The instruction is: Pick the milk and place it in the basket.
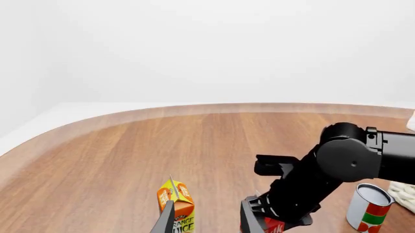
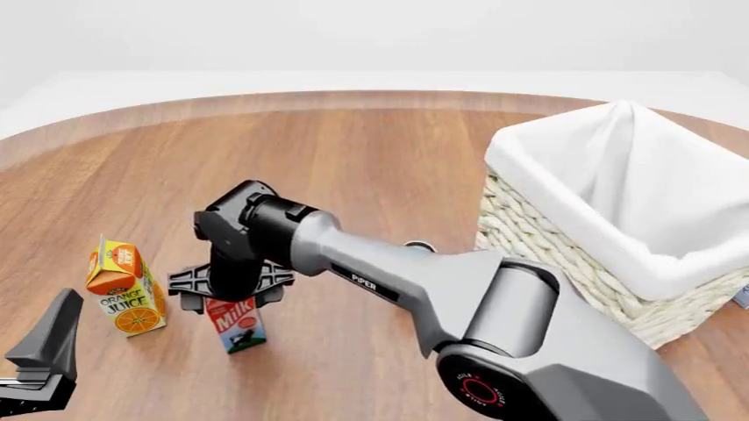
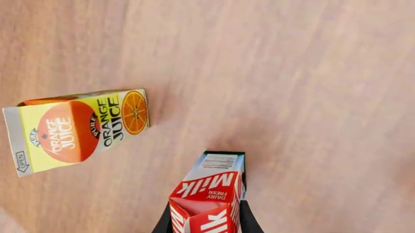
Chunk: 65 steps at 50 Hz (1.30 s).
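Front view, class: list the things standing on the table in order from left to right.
Orange-and-yellow orange juice carton → red-topped blue-and-white milk carton → large cream wicker basket with white cloth lining.

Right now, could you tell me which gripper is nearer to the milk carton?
The right gripper: its fingers sit on either side of the milk carton's red top. The left gripper is well off to the side, beyond the orange juice carton.

Even, bright, diffuse illumination with no visible source — a clean simulator render, sharp throughout, free of blur, noise or edge distortion. Shadows are soft and faint: a dim patch beside the milk on the table. No glare — the white backdrop is nearly featureless.
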Each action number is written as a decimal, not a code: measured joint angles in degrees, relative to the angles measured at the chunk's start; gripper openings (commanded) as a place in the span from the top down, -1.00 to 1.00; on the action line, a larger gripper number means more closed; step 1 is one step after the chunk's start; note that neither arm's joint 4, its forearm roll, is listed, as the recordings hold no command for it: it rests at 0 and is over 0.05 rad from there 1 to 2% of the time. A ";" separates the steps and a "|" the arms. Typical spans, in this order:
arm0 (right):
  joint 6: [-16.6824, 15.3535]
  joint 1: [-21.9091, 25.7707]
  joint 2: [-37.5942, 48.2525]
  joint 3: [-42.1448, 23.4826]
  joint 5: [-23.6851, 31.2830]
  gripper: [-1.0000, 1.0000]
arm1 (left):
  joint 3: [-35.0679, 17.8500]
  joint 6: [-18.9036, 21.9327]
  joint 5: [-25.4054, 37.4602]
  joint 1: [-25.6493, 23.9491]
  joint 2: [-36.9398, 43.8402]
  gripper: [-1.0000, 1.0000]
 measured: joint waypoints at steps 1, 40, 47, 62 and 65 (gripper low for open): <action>-0.18 -0.01 -0.06 0.04 0.14 1.00 | 0.00 0.00 0.00 0.00 0.00 -1.00; -9.31 -1.34 -19.60 2.04 10.82 1.00 | 0.00 0.00 0.00 0.00 0.00 -1.00; -10.24 -3.61 -22.87 3.14 11.11 1.00 | 0.00 0.00 0.00 0.00 0.00 -1.00; -12.05 -9.60 -28.98 4.23 11.36 1.00 | 0.00 0.00 0.00 0.00 0.00 -1.00; -12.24 -10.82 -29.99 4.20 11.38 1.00 | 0.00 0.00 0.00 0.00 0.00 -1.00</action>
